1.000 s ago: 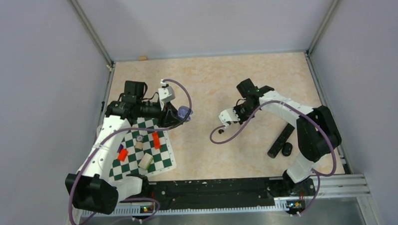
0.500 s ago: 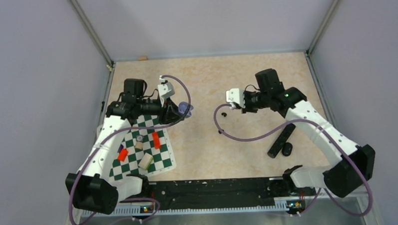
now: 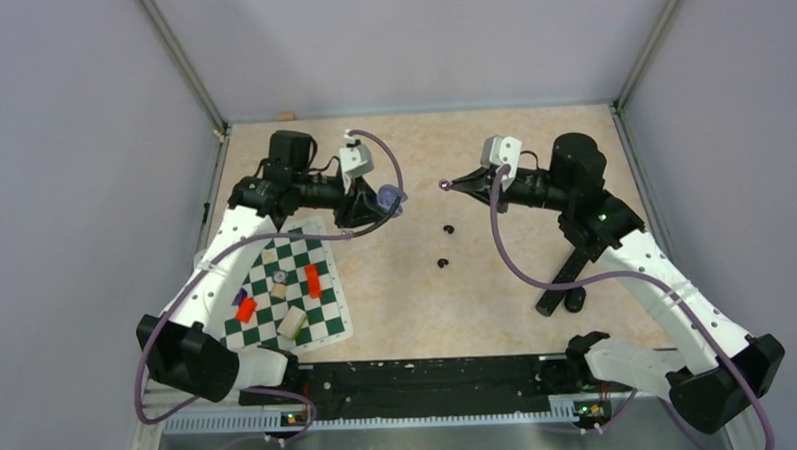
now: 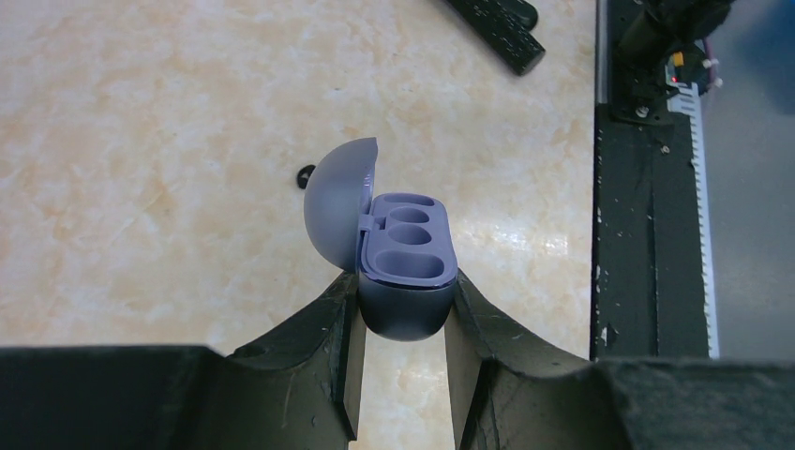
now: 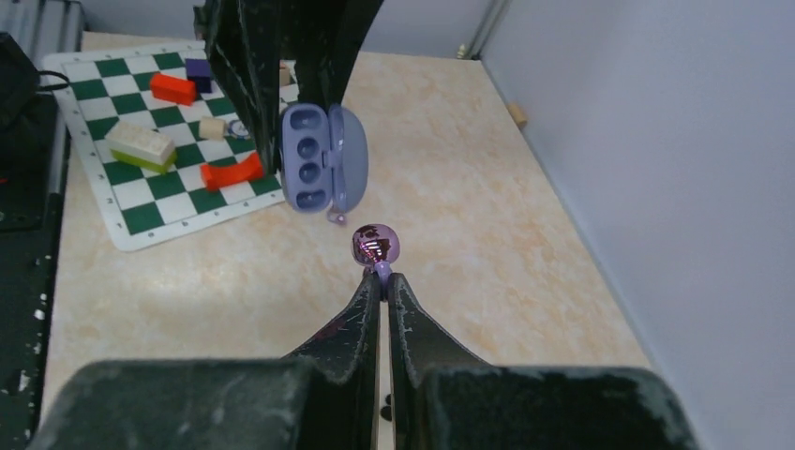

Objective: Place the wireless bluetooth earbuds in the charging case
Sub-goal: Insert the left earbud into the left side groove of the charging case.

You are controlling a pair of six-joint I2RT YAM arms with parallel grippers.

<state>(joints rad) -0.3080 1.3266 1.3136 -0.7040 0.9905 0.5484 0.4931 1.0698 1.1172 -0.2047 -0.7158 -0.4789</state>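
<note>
Pale marbled table (image 3: pixel 427 294), grey walls (image 3: pixel 73 196) on three sides. Checkered mat (image 3: pixel 330 319) with small blocks lies near-left; black cylinder (image 3: pixel 564 276) near-right.

Change over the last second: the right arm was low over mid-table, its fingers near two small black bits (image 3: pixel 448 227). It has since lifted and reached left. The left arm has swung up and right, off the mat's far corner. The gap between the two grippers has narrowed. The black bits, mat and cylinder have not moved.

Left gripper (image 4: pixel 401 302): fingers clamped on either side of the lower body of the charging case (image 4: pixel 405 272), which is held clear of the table. The lid (image 4: pixel 339 202) is hinged wide open and the purple wells are exposed. From the right wrist view the wells face the right arm.

Right gripper (image 5: pixel 385 281): fingertips pinched nearly together on the stem of one earbud (image 5: pixel 376 246). Its glossy purple bulb sticks out just past the tips.

Overhead, the earbud (image 3: pixel 444 184) is in the air between the arms. It points at the charging case (image 3: pixel 390 198), near it but not touching. In the right wrist view the bulb sits just below the case's lower end, not in any well.
</note>
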